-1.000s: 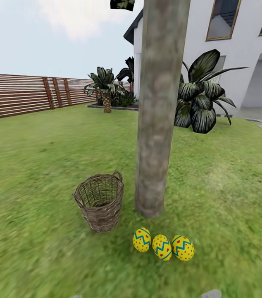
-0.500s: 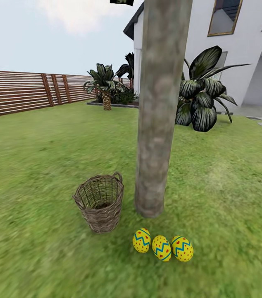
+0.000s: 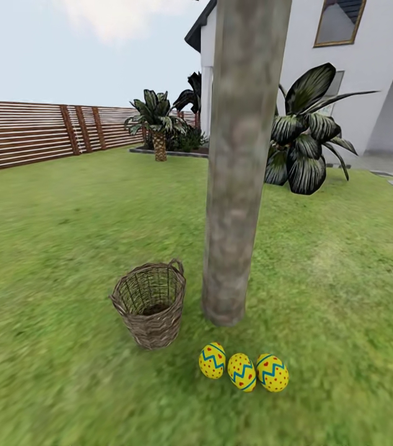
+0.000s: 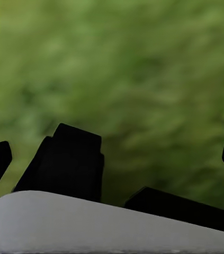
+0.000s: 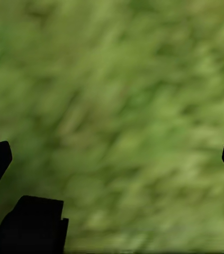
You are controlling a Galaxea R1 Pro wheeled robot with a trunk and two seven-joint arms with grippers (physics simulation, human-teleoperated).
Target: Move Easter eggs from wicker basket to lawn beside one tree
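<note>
I see all three Easter eggs (image 3: 243,371) by the tree (image 3: 237,186), basket (image 3: 150,303) looking empty, both grippers spread wide, so I back away gently.

Blurred green lawn (image 5: 122,106), dark jaws spread wide, nothing between

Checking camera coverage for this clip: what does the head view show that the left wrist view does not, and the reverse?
Head view: three Easter eggs in a row on the grass by the tree, with the wicker basket standing beside the trunk, plus fence and house.
Left wrist view: the left gripper, fingertips wide apart, over blurred grass.
Shared: the lawn.
</note>
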